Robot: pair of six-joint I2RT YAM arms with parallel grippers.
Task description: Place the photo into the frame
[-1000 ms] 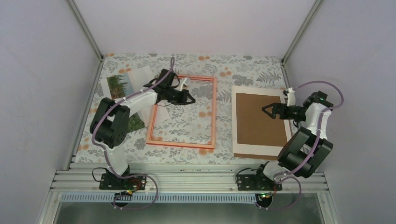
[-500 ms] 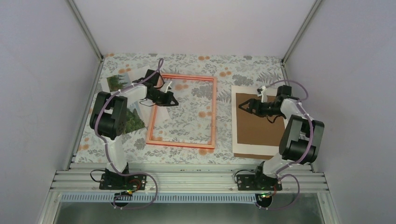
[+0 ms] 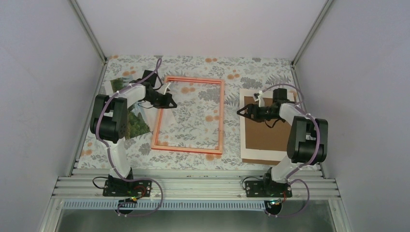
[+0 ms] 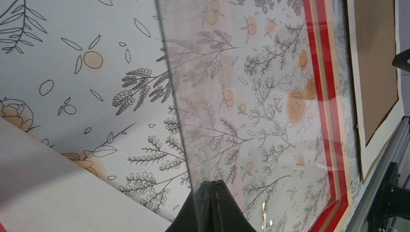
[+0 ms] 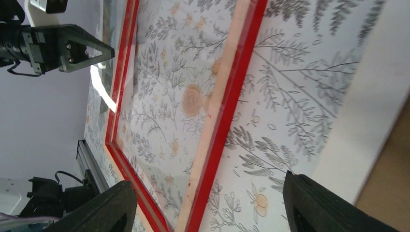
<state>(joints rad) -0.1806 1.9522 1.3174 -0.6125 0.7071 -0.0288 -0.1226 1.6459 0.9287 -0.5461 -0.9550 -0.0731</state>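
Backing board (image 3: 266, 136) right of frame (image 3: 221, 116); photo (image 3: 139, 127) partly behind left arm (image 3: 109, 123)

The top external camera sits above and behind the arm bases and looks down and forward over the whole desk (image 3: 193, 60) to its far edge. The left wrist camera sits low and close over the desk's left part. It faces right, past the left tool (image 4: 212, 186), across the frame (image 4: 323, 96) to the brown board (image 4: 377, 58). The right wrist camera, equally near, faces left between the fingers of the right tool (image 5: 209, 181). All three views share the frame, and both wrist views share its right rail.
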